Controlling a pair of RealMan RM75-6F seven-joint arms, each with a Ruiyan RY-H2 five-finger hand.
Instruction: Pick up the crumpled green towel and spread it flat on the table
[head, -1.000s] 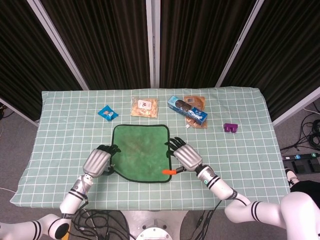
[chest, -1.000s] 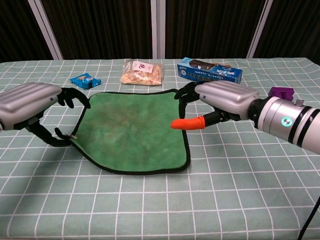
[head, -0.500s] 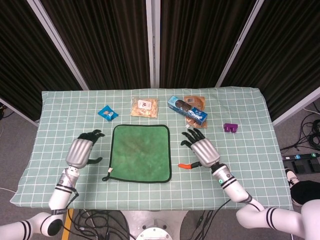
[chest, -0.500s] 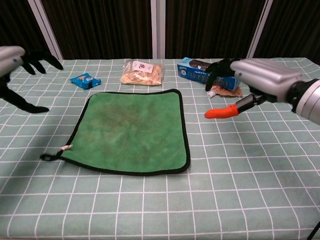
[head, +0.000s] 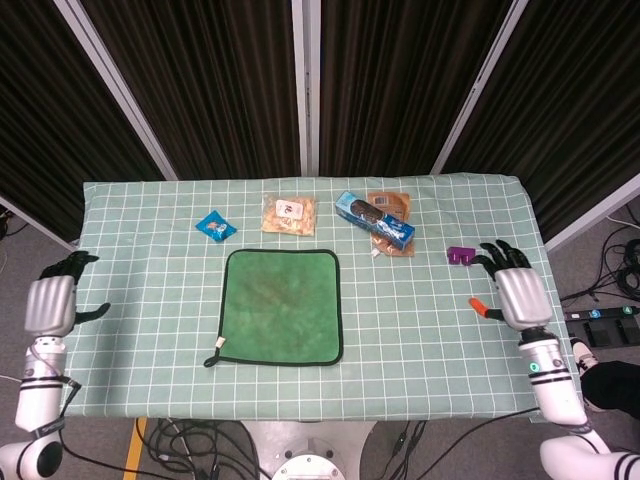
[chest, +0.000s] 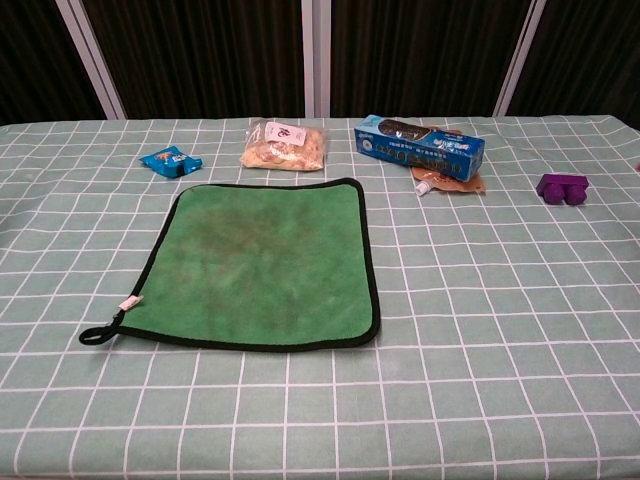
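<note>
The green towel (head: 280, 305) with a black border lies flat and square in the middle of the checked table (head: 440, 330), also shown in the chest view as the towel (chest: 262, 260) with its hanging loop at the near left corner. My left hand (head: 52, 300) hovers off the table's left edge, fingers apart, holding nothing. My right hand (head: 515, 290) is over the table's right edge, fingers spread, its orange thumb tip showing, also holding nothing. Neither hand shows in the chest view.
Along the far side lie a small blue packet (head: 215, 226), a bag of snacks (head: 288, 214), a blue biscuit box (head: 375, 221) over a brown packet (head: 392, 204), and a purple block (head: 461, 256). Dark curtains hang behind the table.
Both hands have let go of the towel's side edges and drawn outward to the table's left and right edges. The towel settled flat, its loop corner now lying out.
</note>
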